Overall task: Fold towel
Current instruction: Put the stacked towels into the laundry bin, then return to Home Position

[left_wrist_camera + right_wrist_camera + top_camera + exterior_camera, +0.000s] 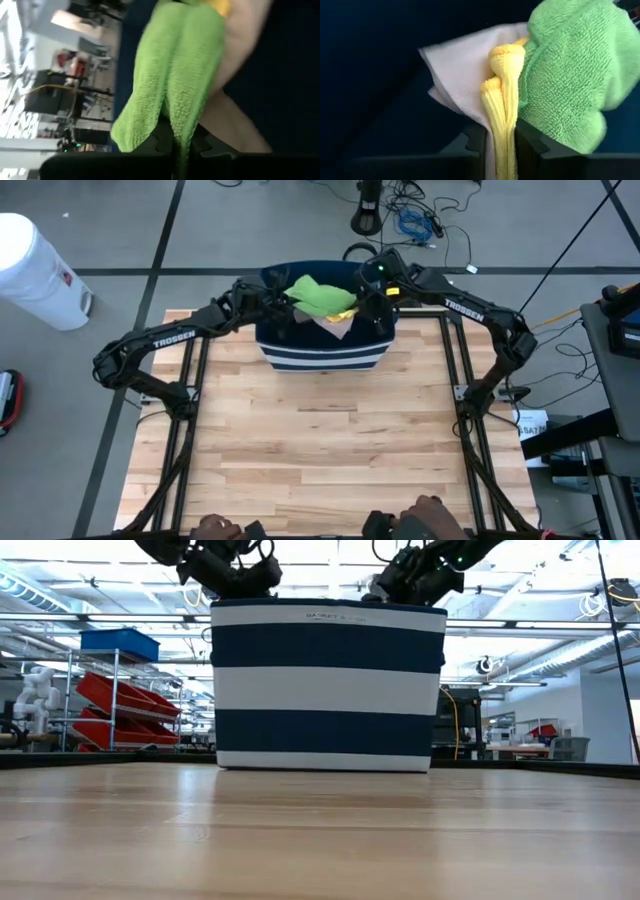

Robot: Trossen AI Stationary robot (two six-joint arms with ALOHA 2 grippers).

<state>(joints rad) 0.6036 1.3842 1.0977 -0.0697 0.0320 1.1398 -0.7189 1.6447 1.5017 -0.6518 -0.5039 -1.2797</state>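
Both arms reach over the striped basket (322, 352) at the far end of the table (320, 450), wrists angled down into it. The left gripper (176, 150) is clamped on the green towel (318, 295), which lies bunched atop the basket's contents; the right gripper (500, 145) has its fingers pressed on a yellow cloth (502, 100) beside a white cloth (462, 75). To do this well, only the green towel should rise clear of the basket, so the right gripper would better let the yellow cloth go.

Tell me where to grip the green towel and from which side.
Grip the green towel at its raised fold, coming from above: it lies heaped in the basket, whose walls block the sides. The left gripper already pinches a hanging edge of it; the right gripper pinches the yellow cloth.
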